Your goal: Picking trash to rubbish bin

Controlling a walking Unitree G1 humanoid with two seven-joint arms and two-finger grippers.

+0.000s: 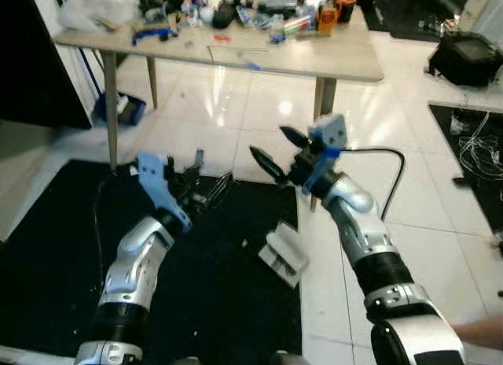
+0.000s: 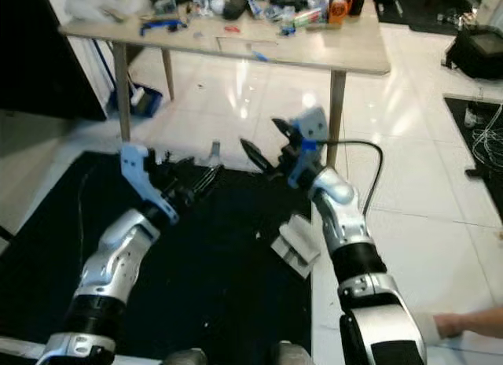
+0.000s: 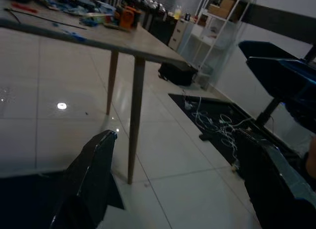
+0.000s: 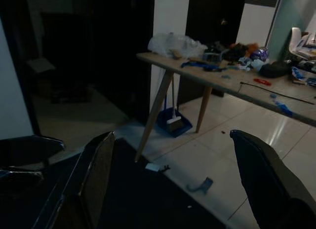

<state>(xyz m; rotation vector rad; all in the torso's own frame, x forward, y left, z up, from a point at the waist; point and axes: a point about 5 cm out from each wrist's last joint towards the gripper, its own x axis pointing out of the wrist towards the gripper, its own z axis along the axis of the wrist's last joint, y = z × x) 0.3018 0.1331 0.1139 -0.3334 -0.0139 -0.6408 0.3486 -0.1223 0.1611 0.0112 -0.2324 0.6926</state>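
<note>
A pale grey piece of trash (image 1: 284, 256) lies flat at the right edge of the black floor mat (image 1: 47, 247). A small grey scrap (image 1: 199, 156) rests on the white tiles just beyond the mat, and the right wrist view has that scrap (image 4: 200, 185) next to a smaller white bit (image 4: 154, 167). My right gripper (image 1: 267, 141) hangs open above and behind the grey piece, holding nothing. My left gripper (image 1: 214, 186) is also open and empty, raised over the mat to the left of the piece. Its fingers (image 3: 94, 174) stand wide apart.
A wooden table (image 1: 322, 60) cluttered with tools stands ahead, one leg (image 1: 322, 101) just behind my right gripper. A blue dustpan (image 1: 122, 109) sits under its left end. A black bag (image 1: 468, 58) and loose cables (image 1: 479, 149) lie at right. A person's hand (image 1: 481, 330) is at the lower right.
</note>
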